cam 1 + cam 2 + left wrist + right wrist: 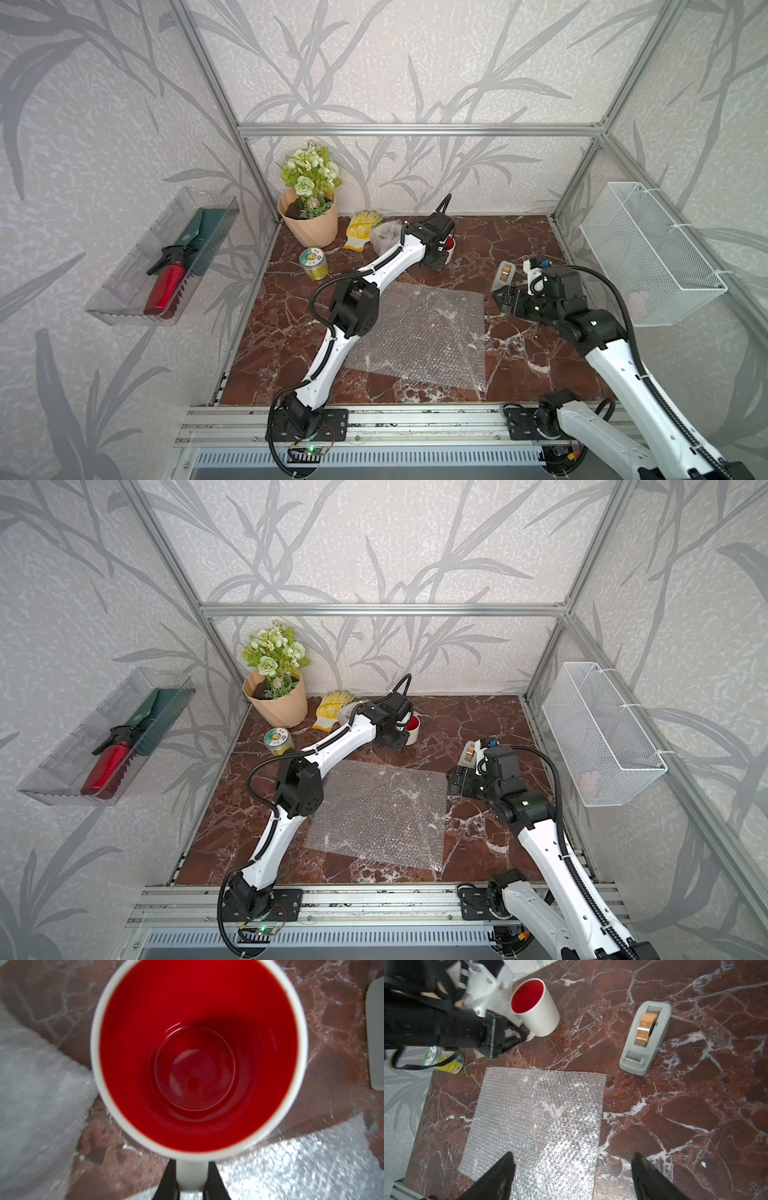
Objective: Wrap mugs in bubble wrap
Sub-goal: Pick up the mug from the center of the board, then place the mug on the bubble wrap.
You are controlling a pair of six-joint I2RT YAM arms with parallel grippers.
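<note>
A white mug with a glossy red inside is held mouth up in the air near the back of the table, partly hidden by the arm in both top views. My left gripper is shut on its white handle, one black finger on each side; the right wrist view also shows this gripper. A flat sheet of bubble wrap lies mid-table. My right gripper hangs open over the sheet's right edge. A crumpled bubble wrap bundle sits behind the left arm; its contents are hidden.
A grey tape dispenser stands right of the mug. A green-labelled tin can, a yellow-dotted glove and a potted plant crowd the back left. A wire basket hangs on the right wall, a clear tray on the left.
</note>
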